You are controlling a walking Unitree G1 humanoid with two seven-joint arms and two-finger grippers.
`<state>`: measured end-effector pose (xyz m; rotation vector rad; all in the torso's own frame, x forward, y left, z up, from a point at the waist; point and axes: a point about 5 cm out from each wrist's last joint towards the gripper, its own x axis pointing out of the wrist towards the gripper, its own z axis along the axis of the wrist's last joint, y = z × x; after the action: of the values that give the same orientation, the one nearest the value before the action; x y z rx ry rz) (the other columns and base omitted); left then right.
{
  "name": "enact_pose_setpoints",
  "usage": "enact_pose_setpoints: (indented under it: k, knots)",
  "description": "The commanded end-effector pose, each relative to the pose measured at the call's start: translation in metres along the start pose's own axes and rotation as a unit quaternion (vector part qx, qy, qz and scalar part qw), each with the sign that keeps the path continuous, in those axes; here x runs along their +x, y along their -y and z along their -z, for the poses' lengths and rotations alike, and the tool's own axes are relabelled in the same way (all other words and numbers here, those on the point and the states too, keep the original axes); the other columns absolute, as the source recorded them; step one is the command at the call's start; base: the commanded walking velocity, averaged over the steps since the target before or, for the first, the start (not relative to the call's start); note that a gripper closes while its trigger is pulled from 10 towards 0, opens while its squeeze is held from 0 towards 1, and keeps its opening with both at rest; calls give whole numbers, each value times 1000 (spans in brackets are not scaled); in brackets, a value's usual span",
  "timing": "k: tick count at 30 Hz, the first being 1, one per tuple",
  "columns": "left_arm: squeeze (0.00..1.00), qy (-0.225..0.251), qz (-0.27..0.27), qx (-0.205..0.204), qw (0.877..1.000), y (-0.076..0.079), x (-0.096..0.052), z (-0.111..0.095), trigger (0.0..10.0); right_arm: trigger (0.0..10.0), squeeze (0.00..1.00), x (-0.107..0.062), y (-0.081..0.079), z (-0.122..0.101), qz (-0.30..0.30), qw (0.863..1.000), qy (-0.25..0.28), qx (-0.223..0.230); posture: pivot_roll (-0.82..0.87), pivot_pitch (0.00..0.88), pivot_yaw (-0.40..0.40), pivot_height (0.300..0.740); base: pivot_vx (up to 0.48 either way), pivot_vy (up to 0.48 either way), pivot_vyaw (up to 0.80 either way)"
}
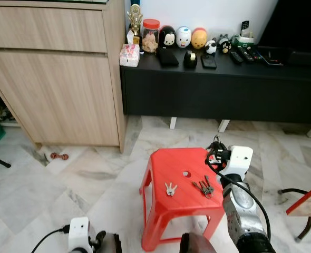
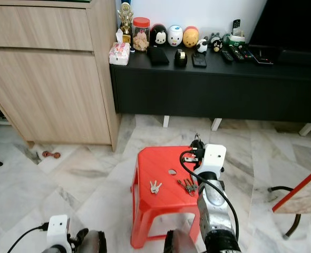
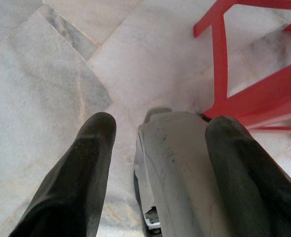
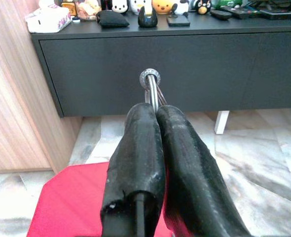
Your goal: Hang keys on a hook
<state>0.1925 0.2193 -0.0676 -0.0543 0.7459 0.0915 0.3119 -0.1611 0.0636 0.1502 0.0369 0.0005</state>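
Right pincer [image 4: 153, 118] is clamped on keys on a ring [image 4: 150, 78] above the red stool's [image 1: 161, 158] right edge; keys [image 1: 205, 187] stick out ring-first and could slip. Left pincer [image 3: 155, 148] is spread, idle.

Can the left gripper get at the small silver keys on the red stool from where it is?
Probably yes: the left gripper hangs low by the red stool, fingers apart, and the silver keys lie uncovered on top.
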Motion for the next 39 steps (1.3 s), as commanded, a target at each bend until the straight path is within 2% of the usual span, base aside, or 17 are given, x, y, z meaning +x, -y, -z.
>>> enact_pose_setpoints:
  k: [1, 9, 24, 39]
  knots:
    - [0, -31, 9, -11, 999, 6, -4, 17, 10000, 10000, 0, 0, 3, -4, 7, 1000, 8, 0, 35, 0, -101, 618, -337, 0, 0]
    - [0, -29, 10, -12, 999, 7, -4, 16, 10000, 10000, 0, 1, 3, -4, 4, 1000, 2, 3, 39, 0, -104, 618, -331, 0, 0]
    - [0, -23, 11, -14, 1000, 8, -2, 12, 10000, 10000, 0, 4, 1, -11, -3, 1000, 14, 13, 39, 0, -108, 618, 0, 0, 0]
    - [0, -21, 7, -15, 1000, 6, -2, 11, 10000, 10000, 0, 7, 1, -16, 5, 1000, 19, 14, 41, 0, -102, 712, 0, 0, 0]
